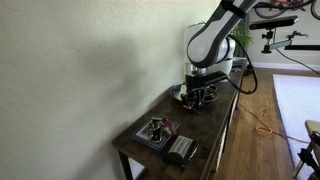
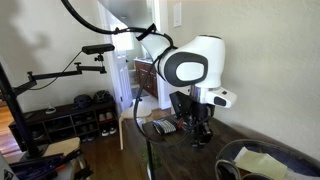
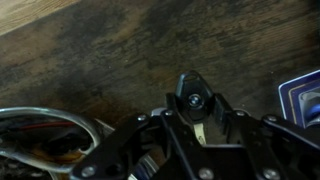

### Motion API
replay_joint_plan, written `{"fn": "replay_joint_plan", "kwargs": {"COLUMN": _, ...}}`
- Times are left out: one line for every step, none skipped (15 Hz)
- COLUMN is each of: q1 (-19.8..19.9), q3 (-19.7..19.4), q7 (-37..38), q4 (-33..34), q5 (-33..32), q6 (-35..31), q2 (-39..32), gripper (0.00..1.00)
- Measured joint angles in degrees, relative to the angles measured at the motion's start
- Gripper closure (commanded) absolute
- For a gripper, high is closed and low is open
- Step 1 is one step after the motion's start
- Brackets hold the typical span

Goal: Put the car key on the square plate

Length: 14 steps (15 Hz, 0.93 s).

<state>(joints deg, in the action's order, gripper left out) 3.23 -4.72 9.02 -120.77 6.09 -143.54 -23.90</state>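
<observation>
Listing first the car key (image 3: 193, 98): black, with a teardrop head and a round stud, clamped between the jaws of the gripper (image 3: 198, 118) over the dark wooden table (image 3: 100, 50). Next, the square plate (image 3: 302, 95): blue-grey with a paler rim, only a corner showing, just beside the gripper. We see the key and the grip only in the wrist view. An exterior view adds a black ribbed box (image 1: 182, 150) at the table's other end, well apart.

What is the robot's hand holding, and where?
The car key, pinched in the hand, apparently by the sides of its black head; the exact grip is hidden.
</observation>
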Motion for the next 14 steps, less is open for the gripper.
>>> {"fn": "replay_joint_plan", "kwargs": {"q1": -0.4, "q3": 0.1, "q7": 0.0, "q4": 0.0, "q5": -0.3, "q6": 0.0, "q2": 0.6, "gripper": 0.85}}
{"fn": "replay_joint_plan", "kwargs": {"q1": -0.9, "q3": 0.1, "q7": 0.0, "q4": 0.0, "q5": -0.8, "q6": 0.0, "q2": 1.1, "gripper": 0.85}}
{"fn": "replay_joint_plan", "kwargs": {"q1": -1.3, "q3": 0.2, "q7": 0.0, "q4": 0.0, "q5": -1.2, "q6": 0.0, "q2": 1.7, "gripper": 0.85}}
{"fn": "replay_joint_plan", "kwargs": {"q1": -1.7, "q3": 0.3, "q7": 0.0, "q4": 0.0, "q5": -1.7, "q6": 0.0, "q2": 2.2, "gripper": 0.85}}
{"fn": "replay_joint_plan", "kwargs": {"q1": -2.1, "q3": 0.5, "q7": 0.0, "q4": 0.0, "q5": -2.3, "q6": 0.0, "q2": 2.7, "gripper": 0.85}}
{"fn": "replay_joint_plan", "kwargs": {"q1": -2.5, "q3": 0.6, "q7": 0.0, "q4": 0.0, "q5": -2.9, "q6": 0.0, "q2": 3.2, "gripper": 0.85}}
{"fn": "replay_joint_plan", "kwargs": {"q1": -2.8, "q3": 0.8, "q7": 0.0, "q4": 0.0, "q5": -3.4, "q6": 0.0, "q2": 3.6, "gripper": 0.85}}
{"fn": "replay_joint_plan", "kwargs": {"q1": -3.2, "q3": 1.0, "q7": 0.0, "q4": 0.0, "q5": -3.8, "q6": 0.0, "q2": 4.0, "gripper": 0.85}}
{"fn": "replay_joint_plan", "kwargs": {"q1": -3.4, "q3": 1.4, "q7": 0.0, "q4": 0.1, "q5": -4.2, "q6": 0.0, "q2": 4.2, "gripper": 0.85}}
{"fn": "replay_joint_plan", "kwargs": {"q1": -3.8, "q3": 1.7, "q7": 0.0, "q4": 0.2, "q5": -4.5, "q6": 0.0, "q2": 4.3, "gripper": 0.85}}
{"fn": "replay_joint_plan", "kwargs": {"q1": -4.1, "q3": 2.1, "q7": 0.0, "q4": 0.5, "q5": -4.8, "q6": 0.0, "q2": 4.3, "gripper": 0.85}}
{"fn": "replay_joint_plan", "kwargs": {"q1": -4.4, "q3": 2.5, "q7": -0.1, "q4": 0.8, "q5": -5.1, "q6": 0.0, "q2": 4.3, "gripper": 0.85}}
{"fn": "replay_joint_plan", "kwargs": {"q1": -4.7, "q3": 2.9, "q7": -0.1, "q4": 1.0, "q5": -5.4, "q6": 0.0, "q2": 4.3, "gripper": 0.85}}
{"fn": "replay_joint_plan", "kwargs": {"q1": -4.9, "q3": 3.3, "q7": -0.2, "q4": 1.3, "q5": -5.6, "q6": 0.0, "q2": 4.3, "gripper": 0.85}}
